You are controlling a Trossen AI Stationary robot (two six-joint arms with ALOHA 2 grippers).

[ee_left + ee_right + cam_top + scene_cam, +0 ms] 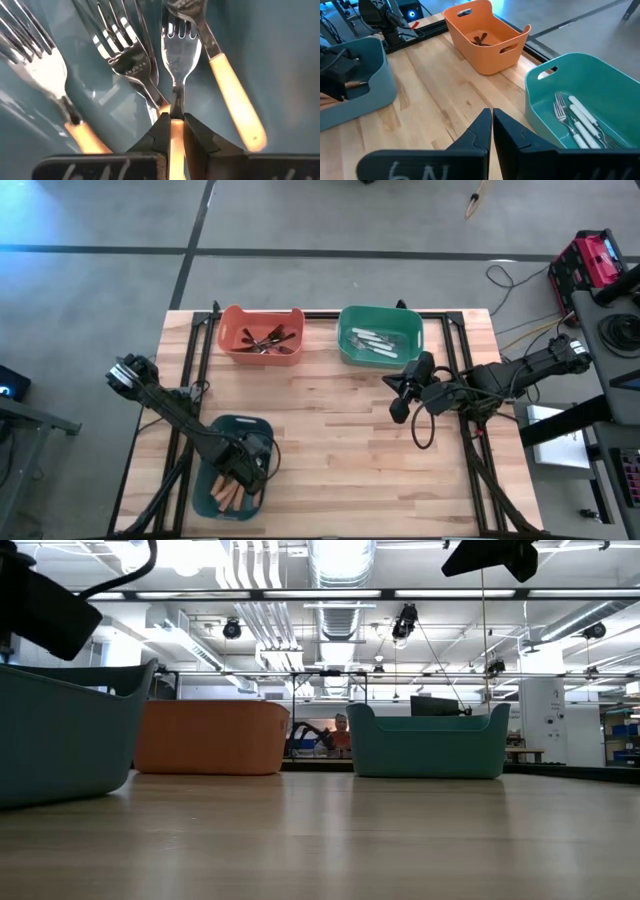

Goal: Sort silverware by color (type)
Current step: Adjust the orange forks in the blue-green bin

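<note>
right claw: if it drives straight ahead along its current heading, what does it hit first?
Judging by its wrist view, the shut right claw points down at bare wooden tabletop, between the orange bin and the green bin. It would probably meet the table first; depth is unclear.

Forks [232, 492] in near bin [262, 426]; others behind.

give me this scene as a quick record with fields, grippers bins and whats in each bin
left gripper: down in the blue bin, shut on an orange fork
right gripper: shut, empty, above the table near the green bin
blue bin: orange forks
orange bin: black utensils
green bin: white utensils
</note>
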